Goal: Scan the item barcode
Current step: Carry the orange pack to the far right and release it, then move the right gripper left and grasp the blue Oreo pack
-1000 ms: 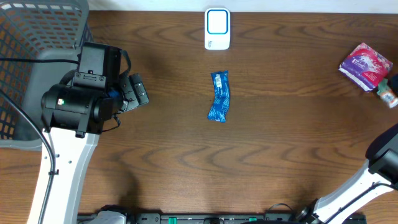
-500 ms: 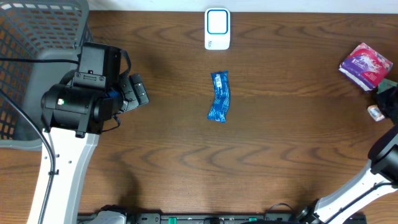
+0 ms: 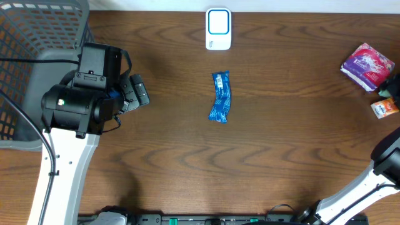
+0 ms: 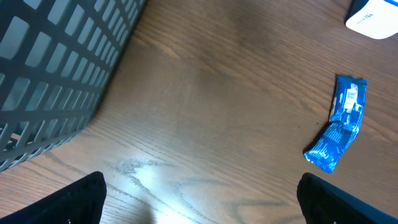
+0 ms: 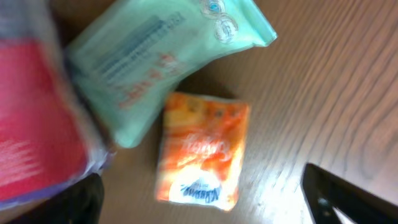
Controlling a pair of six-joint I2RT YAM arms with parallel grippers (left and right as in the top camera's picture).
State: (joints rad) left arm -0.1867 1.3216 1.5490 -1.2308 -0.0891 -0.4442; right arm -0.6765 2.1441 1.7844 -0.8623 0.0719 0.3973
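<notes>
A small orange packet (image 5: 202, 149) lies flat on the wooden table, loose between the wide-apart fingers of my right gripper (image 5: 199, 190), which is open. The overhead view has the same orange packet (image 3: 384, 108) at the table's far right edge. The white scanner (image 3: 218, 29) with its blue window stands at the back centre. A blue packet (image 3: 220, 96) lies in the middle of the table, and shows as the blue packet (image 4: 341, 121) in the left wrist view. My left gripper (image 4: 202, 196) hovers open over bare wood, well left of it.
A pale green pack (image 5: 161, 56) and a red-pink pack (image 5: 34, 118) lie just beyond the orange packet. The pink pack (image 3: 367, 65) is at the back right. A grey mesh basket (image 3: 31, 37) fills the far left, behind the left arm (image 3: 81, 100).
My right gripper has opened and let go of the orange packet, which now rests on the table at the right edge. The left arm has not moved.
</notes>
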